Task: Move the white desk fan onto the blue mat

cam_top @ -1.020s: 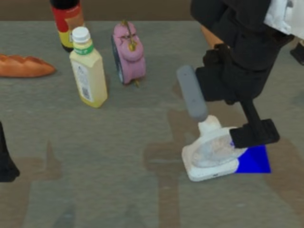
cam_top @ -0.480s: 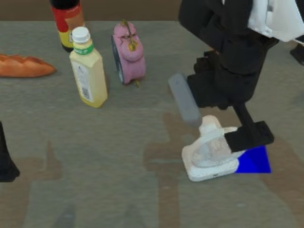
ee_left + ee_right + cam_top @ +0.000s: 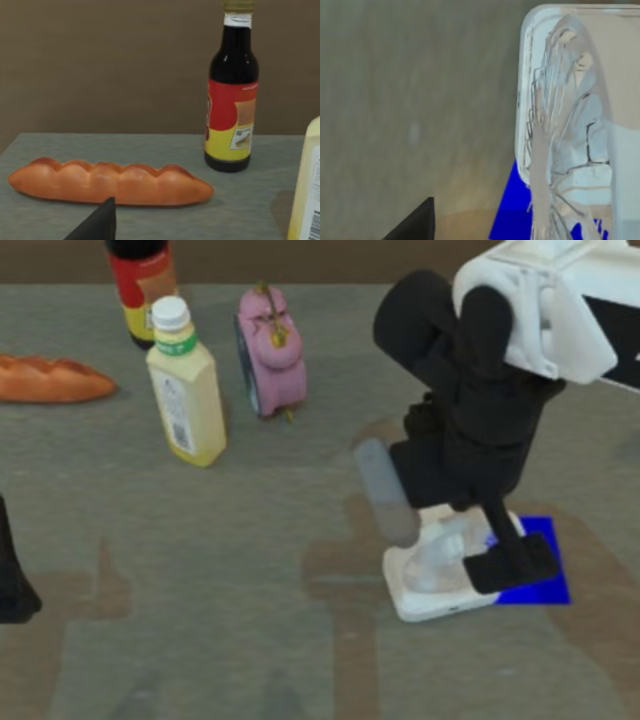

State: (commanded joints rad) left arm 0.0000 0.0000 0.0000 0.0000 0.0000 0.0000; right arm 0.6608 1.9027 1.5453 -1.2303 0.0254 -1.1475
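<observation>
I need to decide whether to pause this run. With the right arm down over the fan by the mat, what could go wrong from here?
1. The fan sits only partly over the blue mat; most of its base is on the table at the mat's left, so letting go now would leave it off target.
2. The right gripper straddles the thin grille; a slip could tip the fan.
3. The left gripper is parked far left and cannot help.
</observation>
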